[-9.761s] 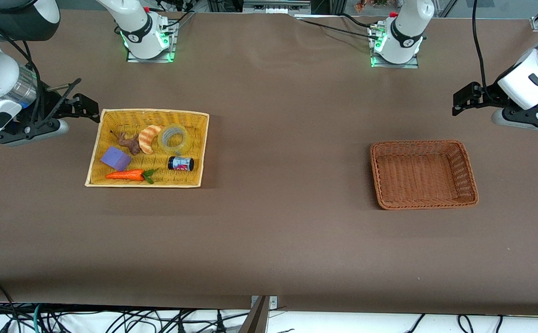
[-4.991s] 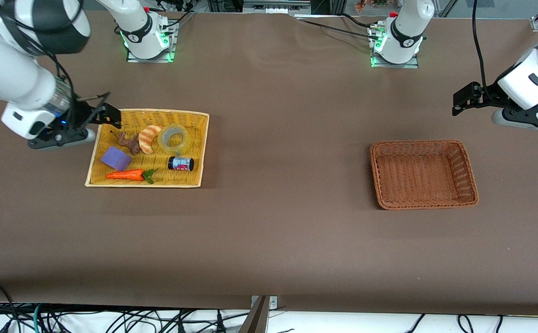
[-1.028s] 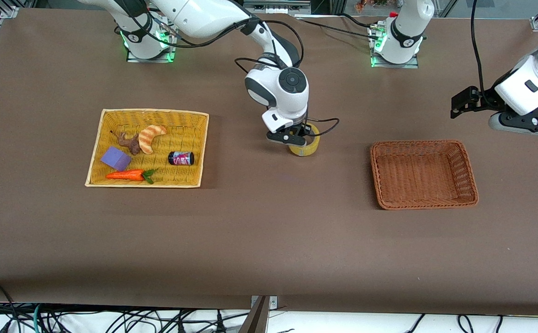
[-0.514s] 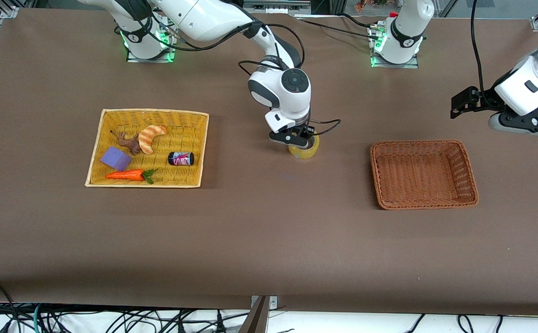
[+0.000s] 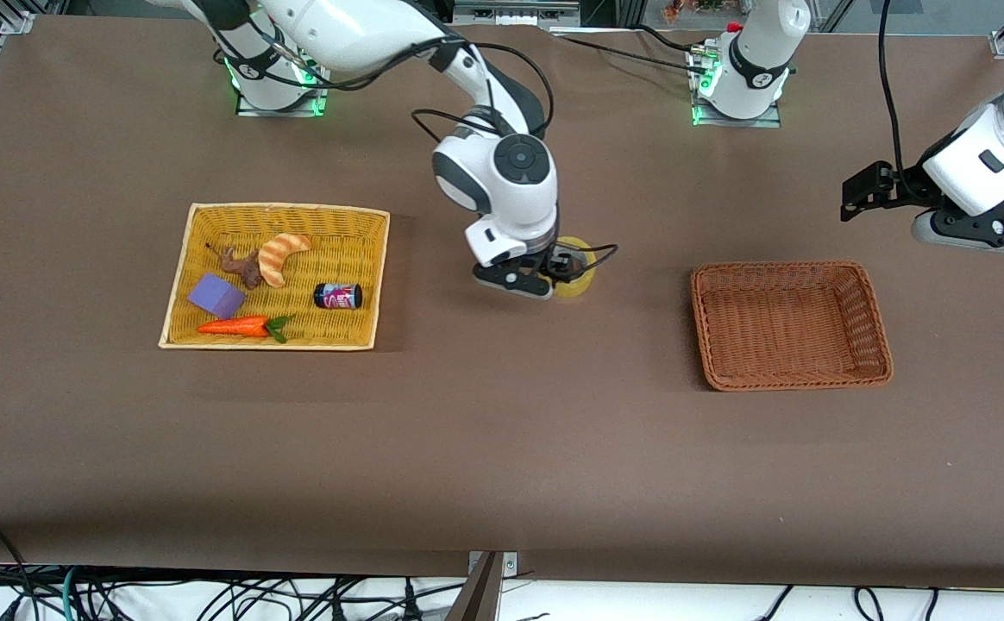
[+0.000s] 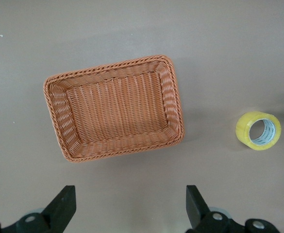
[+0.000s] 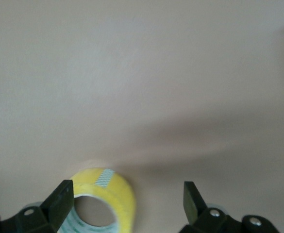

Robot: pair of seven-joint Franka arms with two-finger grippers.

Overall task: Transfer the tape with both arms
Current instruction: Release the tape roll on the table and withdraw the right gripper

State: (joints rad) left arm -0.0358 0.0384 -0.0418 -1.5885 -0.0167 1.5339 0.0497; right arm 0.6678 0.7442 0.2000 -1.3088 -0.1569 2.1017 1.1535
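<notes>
The tape (image 5: 582, 280), a yellowish roll with a pale core, lies on the brown table between the two baskets. My right gripper (image 5: 554, 272) hangs just above it, open, and covers part of it in the front view. In the right wrist view the tape (image 7: 113, 191) sits beside one of the fingers (image 7: 61, 200), and nothing grips it. My left gripper (image 5: 850, 197) waits open in the air at the left arm's end of the table. Its wrist view shows the tape (image 6: 258, 130) beside the brown basket (image 6: 173, 104), with the left gripper (image 6: 130, 208) holding nothing.
The empty brown wicker basket (image 5: 702, 332) stands toward the left arm's end. A yellow basket (image 5: 176, 285) toward the right arm's end holds a croissant toy (image 5: 282, 256), a dark can (image 5: 337, 296), a purple block (image 5: 216, 295), a carrot (image 5: 239, 326) and a brown figure (image 5: 241, 266).
My right gripper has opened and let go of the tape, then drawn up and a little toward the yellow basket. The tape stays on the table. The left arm has not moved.
</notes>
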